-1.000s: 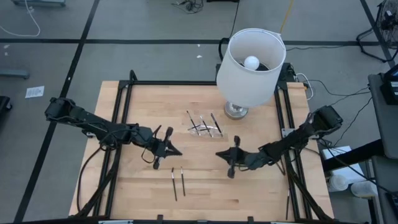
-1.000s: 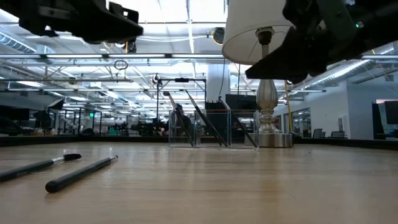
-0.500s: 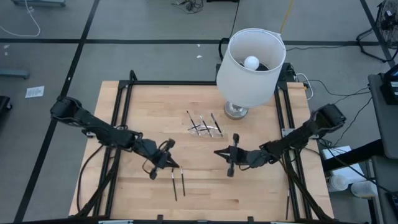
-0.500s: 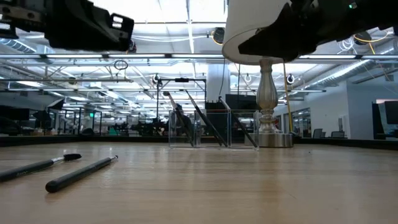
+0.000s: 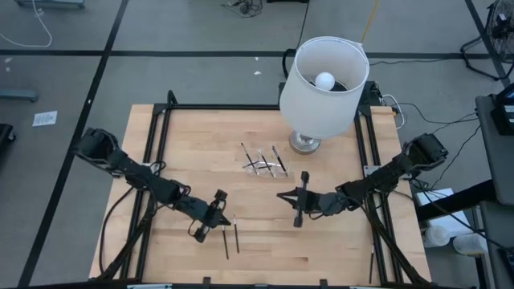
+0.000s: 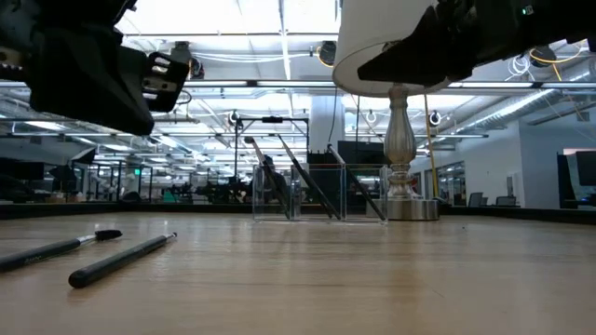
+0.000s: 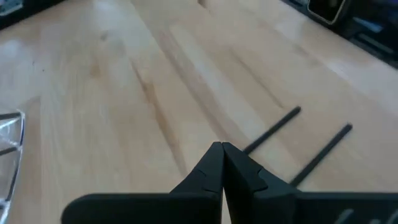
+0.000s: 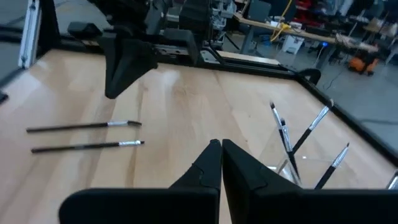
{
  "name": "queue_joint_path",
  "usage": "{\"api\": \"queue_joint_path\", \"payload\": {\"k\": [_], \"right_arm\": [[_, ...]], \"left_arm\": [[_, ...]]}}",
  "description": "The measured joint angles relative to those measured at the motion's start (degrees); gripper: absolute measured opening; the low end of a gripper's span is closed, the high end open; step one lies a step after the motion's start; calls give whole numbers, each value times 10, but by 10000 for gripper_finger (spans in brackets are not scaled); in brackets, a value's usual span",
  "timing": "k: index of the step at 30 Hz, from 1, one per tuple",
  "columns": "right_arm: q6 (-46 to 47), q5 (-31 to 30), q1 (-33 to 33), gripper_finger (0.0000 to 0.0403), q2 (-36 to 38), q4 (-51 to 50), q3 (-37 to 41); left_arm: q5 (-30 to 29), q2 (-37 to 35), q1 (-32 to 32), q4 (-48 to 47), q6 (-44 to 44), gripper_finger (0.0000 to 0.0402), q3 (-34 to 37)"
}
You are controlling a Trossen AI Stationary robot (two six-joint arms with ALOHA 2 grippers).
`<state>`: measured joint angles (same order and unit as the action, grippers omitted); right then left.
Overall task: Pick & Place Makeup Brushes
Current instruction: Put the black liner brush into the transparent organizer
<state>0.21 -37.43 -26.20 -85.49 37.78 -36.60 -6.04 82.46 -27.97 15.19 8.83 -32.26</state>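
Note:
Two thin black makeup brushes (image 5: 224, 238) (image 5: 236, 234) lie flat side by side near the table's front edge; they also show in the left wrist view as brush (image 7: 271, 129) and brush (image 7: 321, 155). Several more brushes stand slanted in a clear holder (image 5: 264, 163) at mid table. My left gripper (image 5: 226, 221) hovers shut just above and beside the two lying brushes' far ends. My right gripper (image 5: 279, 197) hangs shut over mid table, right of them, with nothing in it.
A lamp with a white shade (image 5: 324, 76) stands on a silver base (image 5: 304, 144) at the back right, next to the holder. A black frame (image 5: 161, 136) runs along the table's sides. Bare wood lies around the two lying brushes.
My left gripper has swung toward the table's near edge and down, rolling a little, and now stands over the two lying brushes. My right gripper has risen slightly and rolled about its own axis. The brushes have not moved.

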Motion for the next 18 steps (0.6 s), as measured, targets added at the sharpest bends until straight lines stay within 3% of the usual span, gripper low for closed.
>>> {"api": "queue_joint_path", "payload": {"k": [8,18], "right_arm": [[-31,-87,0,0,9,4,0],[-46,-90,0,0,45,-8,0]], "left_arm": [[5,68,10,-1,-46,3,0],[36,103,9,34,-78,4,0]]}}
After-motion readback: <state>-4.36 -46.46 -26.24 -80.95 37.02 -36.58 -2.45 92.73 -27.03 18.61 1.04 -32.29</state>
